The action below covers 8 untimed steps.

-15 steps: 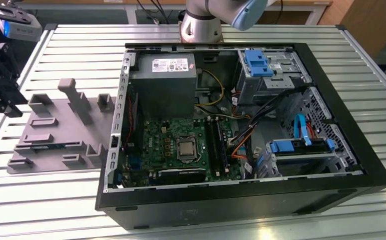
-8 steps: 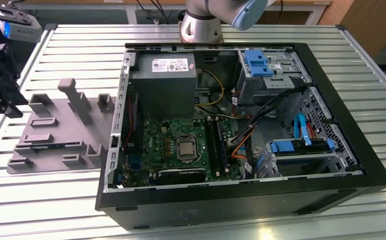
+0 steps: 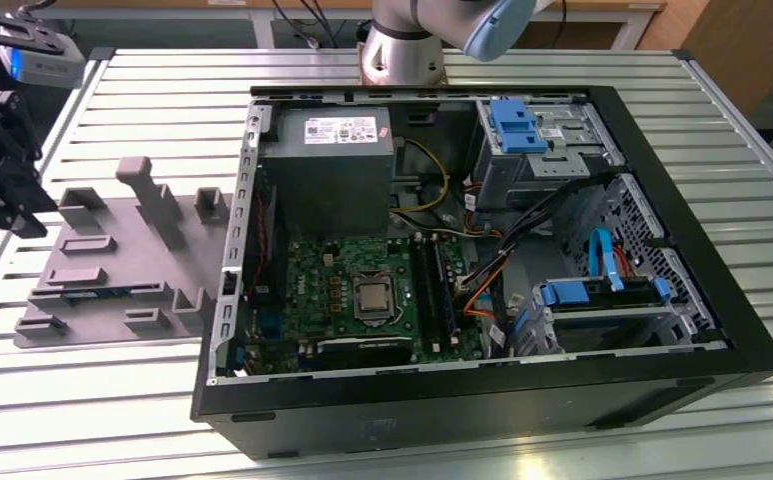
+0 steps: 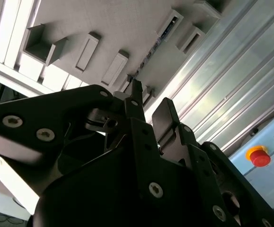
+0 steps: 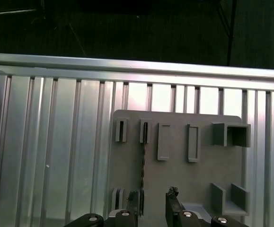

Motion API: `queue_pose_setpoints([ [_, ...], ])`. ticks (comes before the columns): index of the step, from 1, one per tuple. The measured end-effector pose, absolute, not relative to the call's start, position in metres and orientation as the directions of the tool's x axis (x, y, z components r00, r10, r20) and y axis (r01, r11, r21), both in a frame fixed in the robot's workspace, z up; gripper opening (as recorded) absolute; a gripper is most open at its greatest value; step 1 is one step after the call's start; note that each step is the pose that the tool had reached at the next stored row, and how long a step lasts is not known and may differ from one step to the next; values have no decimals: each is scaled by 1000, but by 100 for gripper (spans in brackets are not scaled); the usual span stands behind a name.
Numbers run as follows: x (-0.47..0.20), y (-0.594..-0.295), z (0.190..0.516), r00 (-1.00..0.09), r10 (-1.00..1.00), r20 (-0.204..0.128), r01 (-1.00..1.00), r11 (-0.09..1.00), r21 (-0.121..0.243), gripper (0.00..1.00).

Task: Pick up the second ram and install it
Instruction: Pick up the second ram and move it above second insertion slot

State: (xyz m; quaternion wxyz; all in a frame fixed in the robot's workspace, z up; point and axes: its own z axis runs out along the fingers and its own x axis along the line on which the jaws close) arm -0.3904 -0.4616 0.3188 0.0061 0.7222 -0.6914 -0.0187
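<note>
The claw (image 4: pixel 150 94) is seen partly open, its two flat black fingers (image 4: pixel 165 113) set apart by a modest gap, and nothing is held between them. It is poised over the grey holder (image 5: pixel 174 179) at the exterior view's left, well apart from the computer case (image 3: pixel 493 400).

The second ram (image 5: pixel 144 156) is found standing on edge in a narrow slot of that holder – a thin dark strip in the first wrist view, its blue-green face glimpsed in the exterior view (image 3: pixel 99 293). The fingertips are well above it, clear of it.

The claw is built of matte black plates fastened with socket-head screws. The holder is a matte, faintly grained grey slab, shaped with rectangular pockets, thin slots and upright blocks. The table (image 5: pixel 56 156) is made of ribbed, shiny metal slats. The case is an open black box – a green motherboard (image 3: pixel 359 290), a grey power supply (image 3: pixel 326 170) and blue drive clips (image 3: pixel 513 125) are shown inside.
</note>
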Motion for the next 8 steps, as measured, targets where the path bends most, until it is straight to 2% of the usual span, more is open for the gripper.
queue_pose_setpoints([
  [8, -391, -462, 317, 43, -999, -19, -998, -44, 35, 36],
])
